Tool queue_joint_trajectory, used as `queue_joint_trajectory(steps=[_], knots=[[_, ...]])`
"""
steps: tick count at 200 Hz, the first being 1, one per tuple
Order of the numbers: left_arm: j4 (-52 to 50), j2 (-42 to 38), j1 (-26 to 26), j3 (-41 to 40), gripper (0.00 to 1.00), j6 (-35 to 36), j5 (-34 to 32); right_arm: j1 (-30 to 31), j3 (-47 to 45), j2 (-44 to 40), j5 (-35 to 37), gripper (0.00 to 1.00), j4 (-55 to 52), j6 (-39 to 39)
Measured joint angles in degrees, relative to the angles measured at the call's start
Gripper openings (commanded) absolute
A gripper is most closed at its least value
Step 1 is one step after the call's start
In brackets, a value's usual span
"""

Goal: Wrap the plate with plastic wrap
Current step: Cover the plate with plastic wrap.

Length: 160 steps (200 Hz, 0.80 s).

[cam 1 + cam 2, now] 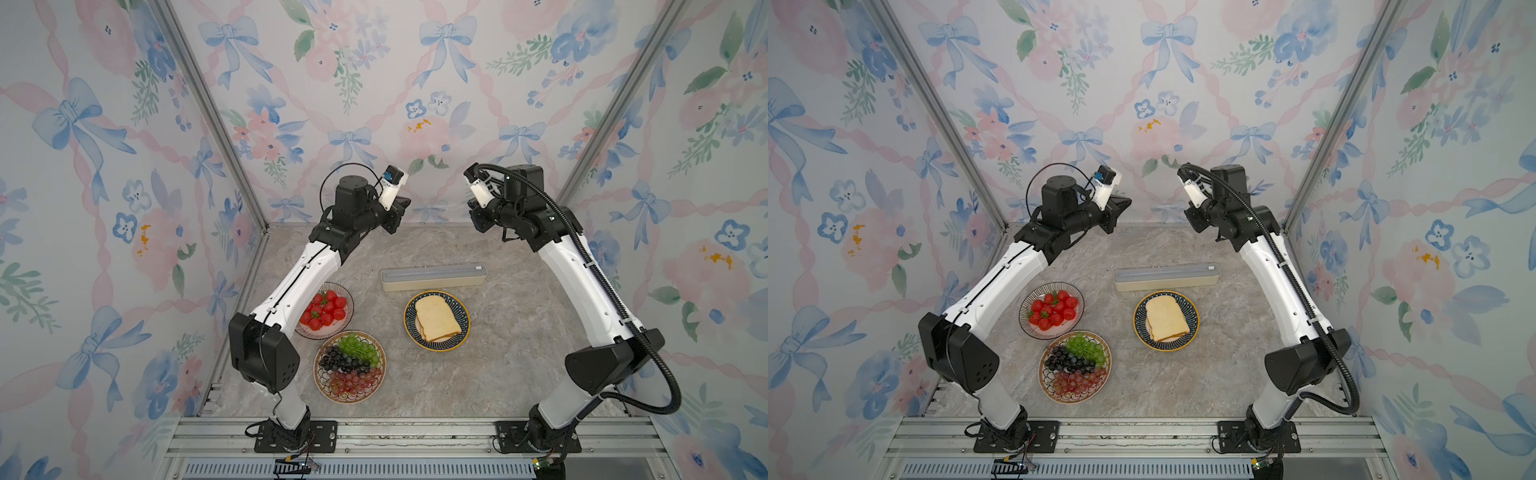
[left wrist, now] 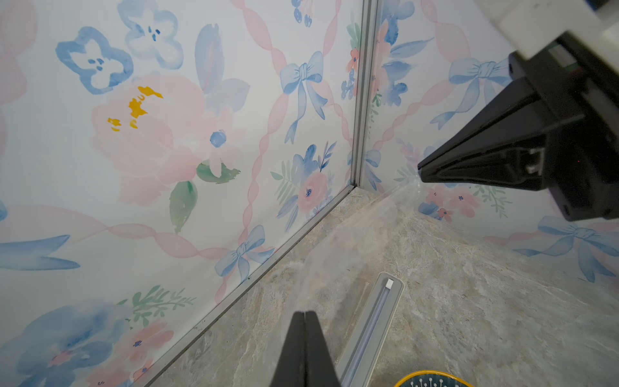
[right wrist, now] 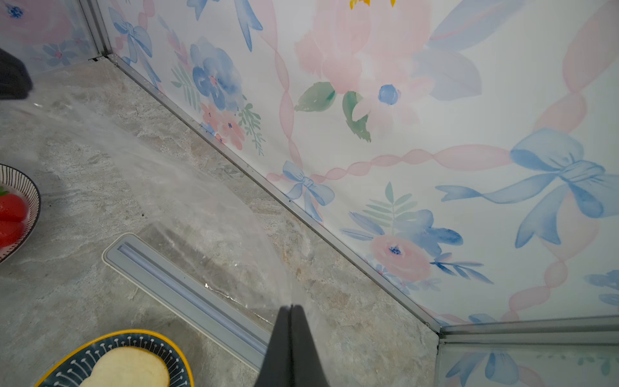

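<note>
A sheet of plastic wrap (image 3: pixel 187 201) hangs stretched in the air between two robot grippers, above the back part of a stone-patterned table (image 1: pixel 519 353). It is thin, clear and lightly wrinkled. It shows plainly only in the wrist views; in both top views it is almost invisible.

The left gripper (image 2: pixel 304 313) has its jaws pressed together on one upper corner of the film. The right gripper (image 3: pixel 291 306) is clamped the same way on the other corner. Both grippers are raised near the back wall (image 1: pixel 374 83), well apart, with their tips pointing toward each other.

Below the film, a long narrow cream box (image 1: pixel 433 277) with a grey see-through lid lies flat on the table. The film's lower edge comes down close to this box. Whether it is joined to the roll inside cannot be told.

Just in front of the box stands the plate (image 1: pixel 411 328), dark blue with a yellow rim. It holds slices of pale bread (image 1: pixel 437 319) and is uncovered, with the film up behind it and not touching it.

On the robot's left side sits a striped bowl (image 1: pixel 1025 320) of red strawberries (image 1: pixel 1054 309). Just in front of it is a patterned dish (image 1: pixel 319 376) of green, dark and red grapes (image 1: pixel 349 365). The walls carry a pastel print of flowers and bows.
</note>
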Motion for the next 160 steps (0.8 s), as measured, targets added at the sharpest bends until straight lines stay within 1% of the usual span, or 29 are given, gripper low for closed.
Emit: queue_joint_trajectory(steps=[28, 55, 72, 102, 119, 160], knots=[[0.83, -9.35, -0.9, -10.51, 0.0, -0.02, -0.74, 2.62, -9.7, -7.91, 1.57, 0.0, 0.94, 1.92], [4.46, -18.67, -3.85, -22.45, 0.0, -1.55, -1.07, 6.34, -19.58, -15.96, 3.85, 0.0, 2.19, 4.81], [7.02, -23.32, -5.7, -30.88, 0.0, -3.76, -1.25, 8.57, -25.81, -20.0, 5.66, 0.0, 2.49, 7.52], [8.94, -28.72, -7.67, -44.72, 0.0, -8.33, -2.08, 12.15, -36.96, -25.97, 8.55, 0.0, 2.34, 13.62], [9.03, -31.8, -8.7, -50.97, 0.0, -11.43, -2.29, 14.45, -42.49, -29.42, 9.75, 0.0, 1.46, 17.86], [10.75, -38.05, -11.3, -60.7, 0.0, -18.21, -2.23, 19.96, -53.79, -37.75, 10.91, 0.0, 0.83, 29.62]])
